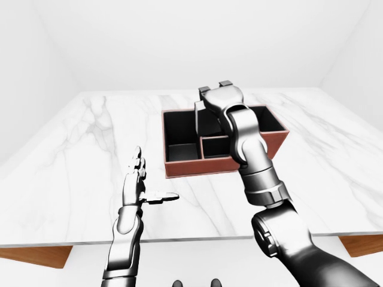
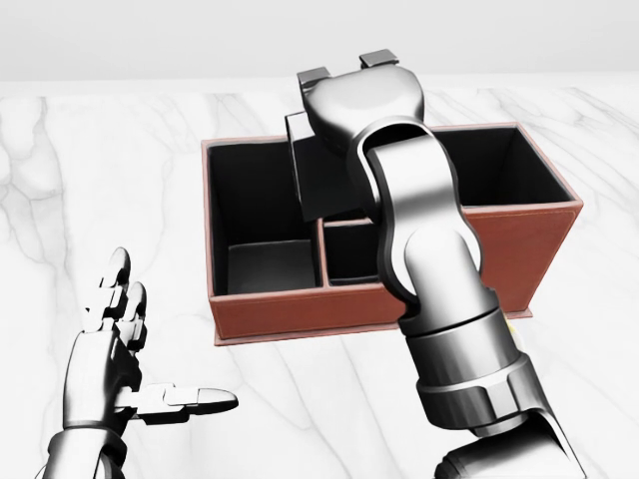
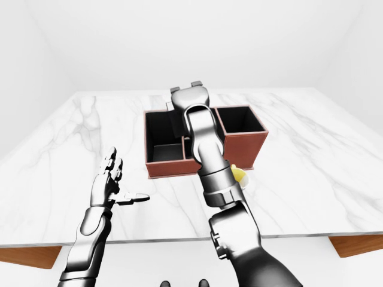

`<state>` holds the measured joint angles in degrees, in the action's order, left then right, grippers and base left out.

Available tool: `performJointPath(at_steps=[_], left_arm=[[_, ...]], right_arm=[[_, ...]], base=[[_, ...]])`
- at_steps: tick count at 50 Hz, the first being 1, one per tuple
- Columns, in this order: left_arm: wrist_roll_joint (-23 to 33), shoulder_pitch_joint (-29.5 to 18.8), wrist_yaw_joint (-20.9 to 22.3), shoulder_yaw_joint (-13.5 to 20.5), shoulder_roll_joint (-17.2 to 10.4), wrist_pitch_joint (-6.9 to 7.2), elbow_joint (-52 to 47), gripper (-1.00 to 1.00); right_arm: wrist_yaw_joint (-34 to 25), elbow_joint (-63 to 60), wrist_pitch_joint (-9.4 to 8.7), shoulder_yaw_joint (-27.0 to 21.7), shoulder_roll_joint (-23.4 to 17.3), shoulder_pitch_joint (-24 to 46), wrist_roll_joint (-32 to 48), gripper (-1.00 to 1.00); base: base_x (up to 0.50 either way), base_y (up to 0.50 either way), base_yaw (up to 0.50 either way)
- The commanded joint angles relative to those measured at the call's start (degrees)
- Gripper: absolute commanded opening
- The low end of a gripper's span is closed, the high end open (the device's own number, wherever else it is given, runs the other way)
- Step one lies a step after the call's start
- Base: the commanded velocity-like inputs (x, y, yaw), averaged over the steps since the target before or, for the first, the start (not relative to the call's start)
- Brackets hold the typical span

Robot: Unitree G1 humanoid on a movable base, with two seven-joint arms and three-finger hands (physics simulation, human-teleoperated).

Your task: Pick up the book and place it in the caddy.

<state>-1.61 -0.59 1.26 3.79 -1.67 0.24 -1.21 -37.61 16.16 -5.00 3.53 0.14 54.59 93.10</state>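
The black book (image 2: 321,185) hangs tilted over the divider between the caddy's left and middle compartments, and my right hand (image 2: 337,98) is shut on its upper edge. My right forearm hides the book's right side. The caddy (image 2: 290,317) is a red-brown box with black compartments, standing mid-table in the head view. At the lower left of that view my left hand (image 2: 125,364) hovers over the marble, fingers spread and holding nothing.
A white mug with a yellow inside (image 3: 239,174) stands against the caddy's near right corner, mostly hidden behind my right arm. The white marble table (image 2: 100,180) stretches left of the caddy. Its near edge (image 1: 179,240) runs below my left hand.
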Motion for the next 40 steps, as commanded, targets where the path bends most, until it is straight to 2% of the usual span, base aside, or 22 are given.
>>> performJointPath(at_steps=[1,19,38,40], left_arm=[[0.02,0.06,-0.01,-0.02,-0.01,0.1,-0.16,1.0],[-0.08,0.17,-0.04,-0.03,0.04,-0.07,-0.04,1.0],[-0.03,0.26,-0.04,-0.05,0.05,-0.08,-0.11,1.0],[-0.03,0.45,-0.05,-0.09,0.07,0.29,-0.66,1.0]], right_arm=[[3.8,3.82,0.0,-0.34,-1.89,2.59,-2.06,-1.0],[9.12,11.44,0.0,0.62,-1.32,3.83,-4.85,-1.0],[12.36,16.7,0.0,0.22,-3.8,5.09,-5.4,-1.0],[12.47,17.07,0.0,0.27,-3.97,5.19,-5.29,-1.0]], base=[[0.0,0.0,0.0],[0.0,0.0,0.0],[0.0,0.0,0.0],[0.0,0.0,0.0]])
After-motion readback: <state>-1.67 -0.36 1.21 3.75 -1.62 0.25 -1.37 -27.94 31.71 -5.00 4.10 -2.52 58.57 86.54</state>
